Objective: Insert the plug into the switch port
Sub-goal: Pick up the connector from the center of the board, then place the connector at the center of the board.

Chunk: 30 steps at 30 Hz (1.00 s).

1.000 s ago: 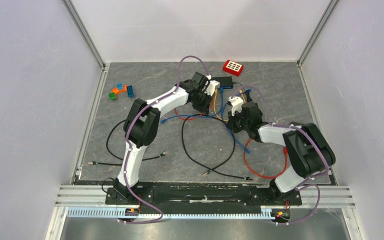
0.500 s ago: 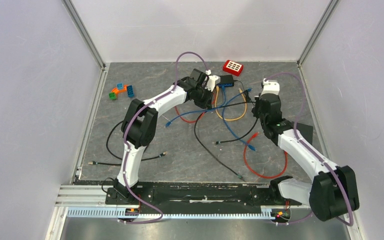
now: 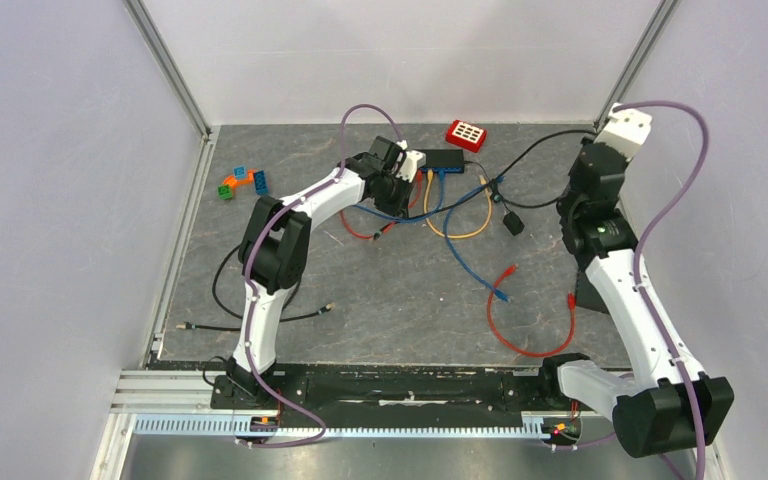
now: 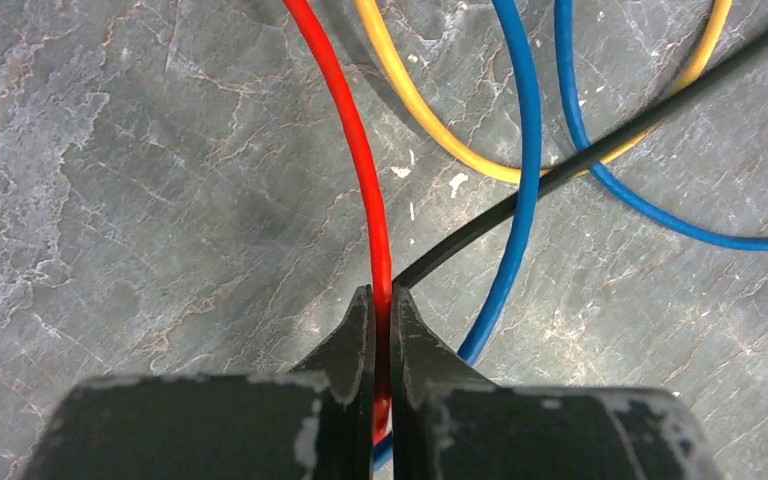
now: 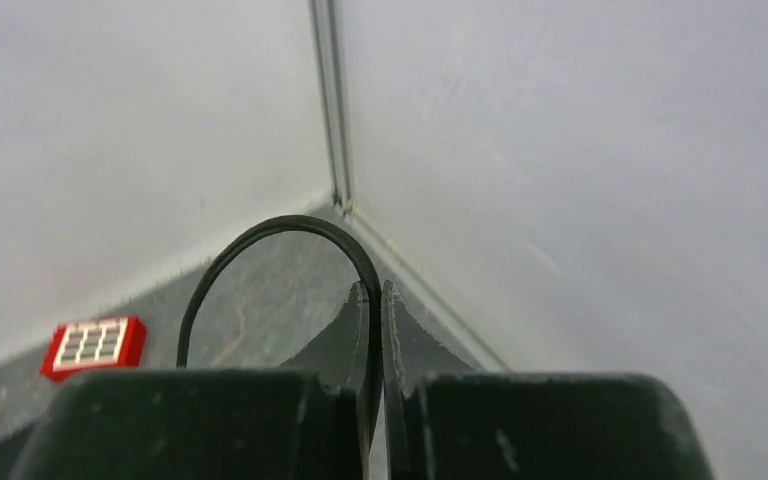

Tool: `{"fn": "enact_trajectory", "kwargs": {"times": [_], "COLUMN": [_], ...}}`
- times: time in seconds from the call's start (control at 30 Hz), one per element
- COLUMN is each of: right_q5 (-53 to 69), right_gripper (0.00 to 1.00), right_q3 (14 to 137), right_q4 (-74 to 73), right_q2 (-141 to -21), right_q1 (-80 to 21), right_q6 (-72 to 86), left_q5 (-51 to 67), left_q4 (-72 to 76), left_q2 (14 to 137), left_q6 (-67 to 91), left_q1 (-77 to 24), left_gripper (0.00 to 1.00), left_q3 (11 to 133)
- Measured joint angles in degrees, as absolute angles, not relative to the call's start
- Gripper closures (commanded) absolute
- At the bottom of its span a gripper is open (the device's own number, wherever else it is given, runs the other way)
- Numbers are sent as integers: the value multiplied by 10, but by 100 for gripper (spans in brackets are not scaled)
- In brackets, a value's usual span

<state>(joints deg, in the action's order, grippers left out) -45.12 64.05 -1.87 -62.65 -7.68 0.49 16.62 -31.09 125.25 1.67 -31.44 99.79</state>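
The black switch [image 3: 447,158] lies at the back centre with blue [image 3: 440,190] and yellow cables [image 3: 460,232] running from its front. My left gripper [image 3: 400,188] is just left of it, low over the table. In the left wrist view it [image 4: 381,292] is shut on a red cable [image 4: 360,160]; the plug does not show there. My right gripper [image 3: 600,142] is raised at the back right. In the right wrist view it [image 5: 375,288] is shut on a thin black cable [image 5: 260,235] that loops up in front of the wall corner.
A red keypad box [image 3: 466,134] sits behind the switch and also shows in the right wrist view [image 5: 93,345]. A black adapter block [image 3: 513,224] lies on the black cable. Another red cable [image 3: 520,340] loops front right. Toy bricks [image 3: 242,182] lie back left. A black cable [image 3: 222,290] lies at the left.
My right arm swung from the table's middle to the back right and rose, drawing the black cable with it. My left gripper shifted slightly left with the red cable.
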Motion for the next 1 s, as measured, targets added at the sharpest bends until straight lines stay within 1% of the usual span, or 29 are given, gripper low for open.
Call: {"fn": "enact_trajectory", "kwargs": {"times": [0.13, 0.33, 0.53, 0.63, 0.7, 0.77, 0.83, 0.9, 0.97, 1.0], "right_q5": [-470, -454, -361, -314, -294, -279, -263, -240, -215, -197], "right_gripper": [100, 100, 100, 100, 100, 100, 100, 100, 100, 100], "right_q3": [688, 741, 761, 793, 814, 844, 882, 923, 941, 945], "right_q4": [15, 67, 76, 56, 47, 34, 19, 8, -1, -7], "right_q2": [-627, -635, -642, -651, -653, -654, -659, -665, -664, -661], "right_q1": [-71, -65, -65, -65, -65, -65, -65, -65, -65, -65], "right_q6": [-41, -100, -112, -110, -110, -111, -112, -107, -97, -83], "left_q5": [164, 164, 167, 166, 164, 158, 151, 148, 145, 143], "left_q4": [-312, -313, -311, -312, -311, -312, -312, -312, -311, -309], "left_q2": [1253, 1253, 1254, 1269, 1282, 1294, 1300, 1300, 1299, 1295], "left_q6": [17, 17, 17, 17, 17, 17, 21, 28, 37, 43], "left_q1": [-312, -311, -309, -309, -309, -309, -309, -308, -308, -308], "left_gripper": [98, 98, 97, 94, 88, 80, 68, 58, 52, 47], "left_q3": [996, 994, 994, 1005, 1015, 1026, 1035, 1047, 1061, 1066]}}
